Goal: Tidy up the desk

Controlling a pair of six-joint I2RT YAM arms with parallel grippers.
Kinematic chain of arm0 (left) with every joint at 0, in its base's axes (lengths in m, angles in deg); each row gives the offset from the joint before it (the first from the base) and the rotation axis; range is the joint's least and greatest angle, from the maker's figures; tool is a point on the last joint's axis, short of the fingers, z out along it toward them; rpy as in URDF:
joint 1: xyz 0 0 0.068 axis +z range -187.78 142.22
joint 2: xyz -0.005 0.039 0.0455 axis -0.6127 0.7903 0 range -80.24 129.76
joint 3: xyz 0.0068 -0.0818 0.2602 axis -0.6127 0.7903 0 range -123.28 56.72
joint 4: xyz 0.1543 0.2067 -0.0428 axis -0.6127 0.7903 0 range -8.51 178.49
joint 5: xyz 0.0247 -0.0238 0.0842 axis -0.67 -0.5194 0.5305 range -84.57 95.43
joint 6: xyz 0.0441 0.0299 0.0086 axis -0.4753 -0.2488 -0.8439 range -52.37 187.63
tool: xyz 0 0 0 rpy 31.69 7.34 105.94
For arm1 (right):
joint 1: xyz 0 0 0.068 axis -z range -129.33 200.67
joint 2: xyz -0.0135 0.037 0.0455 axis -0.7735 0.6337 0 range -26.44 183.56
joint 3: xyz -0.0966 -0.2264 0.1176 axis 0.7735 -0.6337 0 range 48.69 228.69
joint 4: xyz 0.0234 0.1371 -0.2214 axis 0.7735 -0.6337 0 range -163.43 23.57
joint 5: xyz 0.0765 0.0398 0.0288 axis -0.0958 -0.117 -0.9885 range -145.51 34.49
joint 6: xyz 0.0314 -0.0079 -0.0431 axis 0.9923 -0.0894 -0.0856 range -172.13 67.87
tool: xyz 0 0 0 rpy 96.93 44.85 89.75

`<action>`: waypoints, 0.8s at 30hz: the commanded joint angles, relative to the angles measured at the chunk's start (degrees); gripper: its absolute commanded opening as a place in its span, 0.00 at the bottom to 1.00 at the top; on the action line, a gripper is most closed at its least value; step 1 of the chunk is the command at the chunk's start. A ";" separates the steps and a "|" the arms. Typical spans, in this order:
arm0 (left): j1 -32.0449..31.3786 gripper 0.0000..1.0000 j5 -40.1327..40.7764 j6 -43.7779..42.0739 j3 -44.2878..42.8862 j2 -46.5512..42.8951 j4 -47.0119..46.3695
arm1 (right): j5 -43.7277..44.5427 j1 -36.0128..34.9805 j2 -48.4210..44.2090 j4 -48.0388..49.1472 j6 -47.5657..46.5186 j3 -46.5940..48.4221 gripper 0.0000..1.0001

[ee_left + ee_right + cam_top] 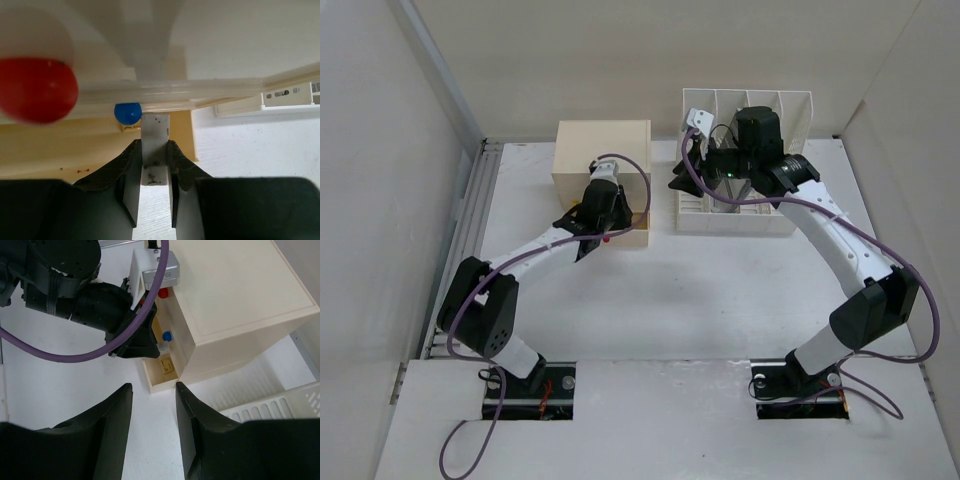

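The white desk (720, 290) carries a cream drawer box (602, 165) with a red knob (35, 90) and a blue knob (127, 113). Its lower drawer (161, 375) stands pulled out, with a small yellow-brown item (166, 365) inside. My left gripper (603, 232) is at the box front, over the open drawer, and is shut on a small white block (154, 150) with dark specks. It also shows in the right wrist view (145, 347). My right gripper (153, 386) is open and empty, held high over the desk between the box and the rack (678, 172).
A white slotted file rack (740, 215) stands at the back right, under the right arm; its edge shows in the right wrist view (280, 405). Walls enclose the desk on the left, back and right. A purple cable (100, 352) loops off the left arm.
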 commanded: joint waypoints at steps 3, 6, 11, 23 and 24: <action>1.80 0.10 -0.15 -2.23 -3.20 1.11 -3.26 | -1.68 0.36 -1.93 2.08 0.59 -0.18 0.46; 1.80 0.16 -0.15 -2.23 -3.20 2.42 -3.26 | -2.21 0.36 -1.93 2.08 0.59 -0.18 0.46; 1.80 0.25 -0.15 -2.75 -3.20 3.75 -3.26 | -2.21 0.36 -1.93 2.08 0.59 -0.18 0.46; 1.72 0.40 0.91 -3.28 -3.73 3.14 -3.26 | -2.73 0.36 -1.40 2.08 0.59 -0.18 0.46; 1.71 0.21 1.43 -3.28 -3.73 2.44 -3.26 | -2.74 0.36 -1.40 2.08 0.59 -0.18 0.46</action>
